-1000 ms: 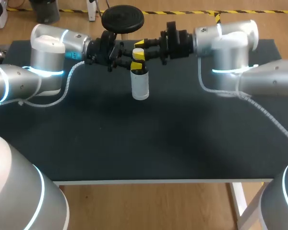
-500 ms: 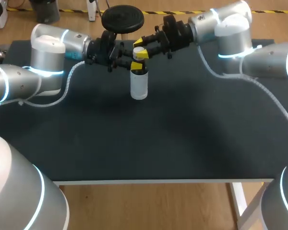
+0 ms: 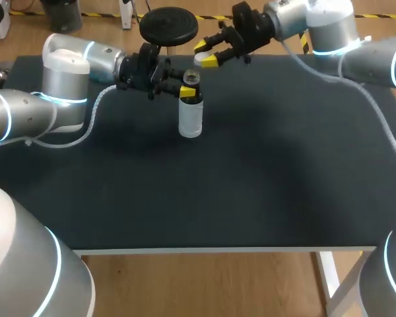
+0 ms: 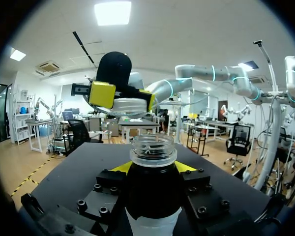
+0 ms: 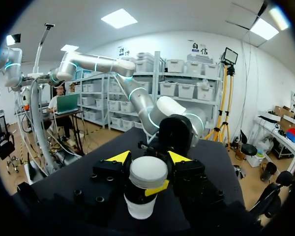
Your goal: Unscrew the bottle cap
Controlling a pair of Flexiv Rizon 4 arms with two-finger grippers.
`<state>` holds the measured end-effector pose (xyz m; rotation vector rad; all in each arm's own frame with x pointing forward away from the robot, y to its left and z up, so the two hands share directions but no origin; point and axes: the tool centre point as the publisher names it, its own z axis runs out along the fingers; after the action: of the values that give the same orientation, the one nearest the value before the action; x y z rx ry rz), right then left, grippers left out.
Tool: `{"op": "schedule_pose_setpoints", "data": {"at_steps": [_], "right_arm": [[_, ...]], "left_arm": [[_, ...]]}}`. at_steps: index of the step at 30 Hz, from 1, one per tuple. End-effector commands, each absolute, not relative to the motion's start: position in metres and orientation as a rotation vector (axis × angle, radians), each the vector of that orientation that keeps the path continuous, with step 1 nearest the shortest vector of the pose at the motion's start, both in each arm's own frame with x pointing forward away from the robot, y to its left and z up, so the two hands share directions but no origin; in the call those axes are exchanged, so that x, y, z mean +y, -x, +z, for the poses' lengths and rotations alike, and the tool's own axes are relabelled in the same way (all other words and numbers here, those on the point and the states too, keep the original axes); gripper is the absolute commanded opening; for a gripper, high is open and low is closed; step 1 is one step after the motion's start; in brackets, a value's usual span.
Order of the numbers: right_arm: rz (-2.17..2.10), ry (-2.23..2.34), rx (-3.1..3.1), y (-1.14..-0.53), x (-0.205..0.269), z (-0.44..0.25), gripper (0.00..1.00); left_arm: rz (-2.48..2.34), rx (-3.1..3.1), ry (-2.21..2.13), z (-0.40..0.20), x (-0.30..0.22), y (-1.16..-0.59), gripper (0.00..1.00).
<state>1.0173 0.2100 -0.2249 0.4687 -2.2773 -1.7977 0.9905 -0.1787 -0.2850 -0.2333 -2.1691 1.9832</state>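
Standing upright toward the far side of the black table, the bottle has a bare, open neck, pinched by the left gripper. Behind and above it, well apart, the right gripper clamps the white cap.

Left wrist view: both fingers press the bottle's shoulder.

Right wrist view: the yellow tips squeeze the cap.

You're in a robotics lab: a black-topped table carries the work, with a grey left arm entering at 9 o'clock and a right arm at 2 o'clock, both light-ringed.
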Motion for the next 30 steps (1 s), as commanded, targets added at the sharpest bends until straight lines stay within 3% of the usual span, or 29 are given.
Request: {"op": "schedule_pose_setpoints", "data": {"at_steps": [1, 7, 30], "right_arm": [[-1.820, -0.352, -2.348, -1.021, 0.181, -0.239, 0.00], [-1.842, -0.101, -2.458, -1.028, 0.143, -0.268, 0.00], [-1.595, 0.575, -2.759, -1.025, 0.076, -0.386, 0.00]], "left_arm": [[1.983, -2.168, 0.234, -0.285, -0.178, -0.991, 0.00], [1.983, -2.168, 0.234, -0.285, -0.178, -0.991, 0.00], [1.983, -2.168, 0.234, -0.285, -0.178, -0.991, 0.00]]}}
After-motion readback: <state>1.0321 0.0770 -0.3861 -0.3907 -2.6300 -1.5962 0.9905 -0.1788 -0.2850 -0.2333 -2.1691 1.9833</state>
